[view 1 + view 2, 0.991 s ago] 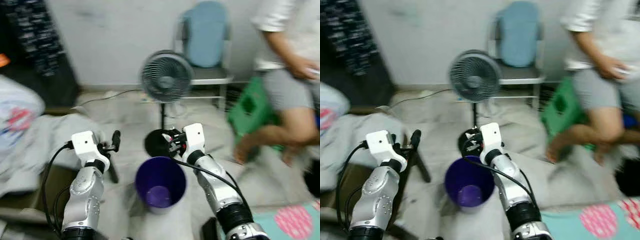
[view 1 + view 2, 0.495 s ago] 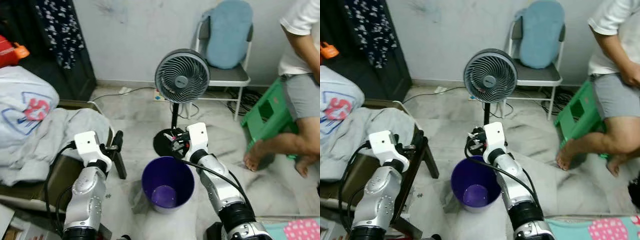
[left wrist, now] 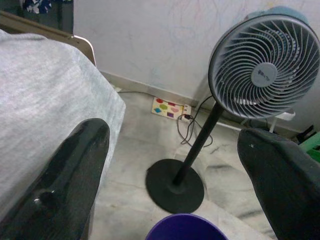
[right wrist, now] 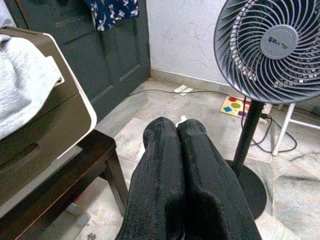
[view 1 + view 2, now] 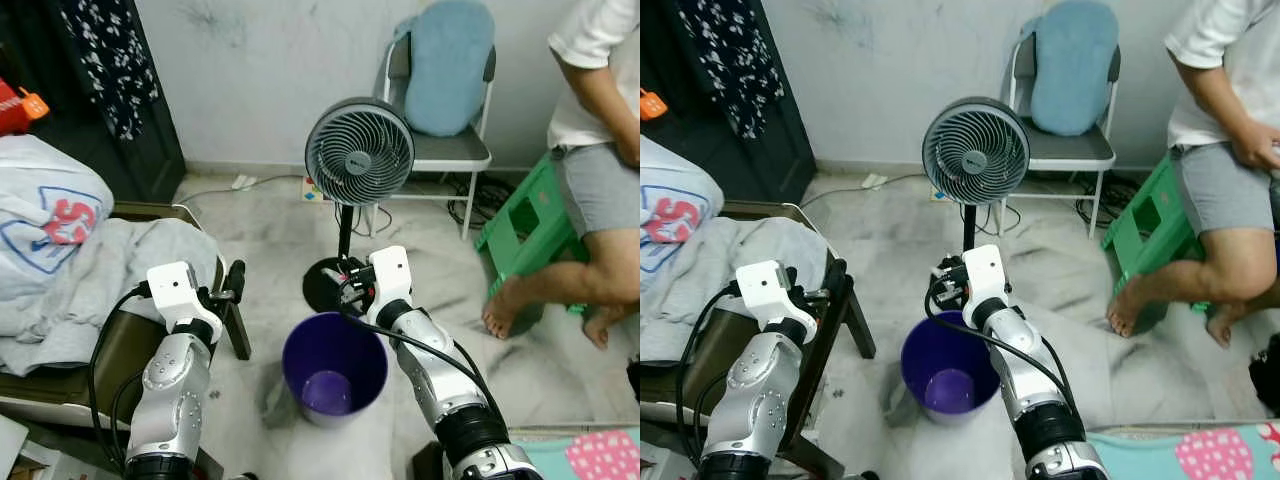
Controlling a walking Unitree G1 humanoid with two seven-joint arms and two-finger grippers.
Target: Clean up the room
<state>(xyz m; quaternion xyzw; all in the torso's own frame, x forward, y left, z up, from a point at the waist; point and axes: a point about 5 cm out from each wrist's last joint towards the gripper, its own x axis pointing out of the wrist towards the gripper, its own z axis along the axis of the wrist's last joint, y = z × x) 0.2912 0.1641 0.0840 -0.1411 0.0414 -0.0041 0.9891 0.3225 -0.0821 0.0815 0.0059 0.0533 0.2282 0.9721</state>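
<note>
A purple bin (image 5: 334, 370) stands upright on the marble floor between my two arms, with nothing to be made out inside it. My left gripper (image 5: 235, 278) hovers left of the bin beside a dark low table (image 5: 238, 335). In the left wrist view its fingers (image 3: 67, 180) are spread wide with nothing between them. My right gripper (image 5: 346, 291) hangs just over the bin's far rim. The right wrist view has its fingertips (image 4: 176, 131) pressed together, and a small white object is held between them.
A standing fan (image 5: 358, 152) rises just behind the bin, its round base (image 3: 175, 184) and cord on the floor. A chair with a blue cushion (image 5: 445, 70) stands at the wall. A person (image 5: 600, 150) sits at the right by a green stool (image 5: 530, 225). Grey cloth (image 5: 100, 280) and a white bag (image 5: 45, 205) lie at the left.
The blurred view has steadied and the camera has shifted a little. Both arms hold the same pose over the bin. The person at the right has shifted slightly.
</note>
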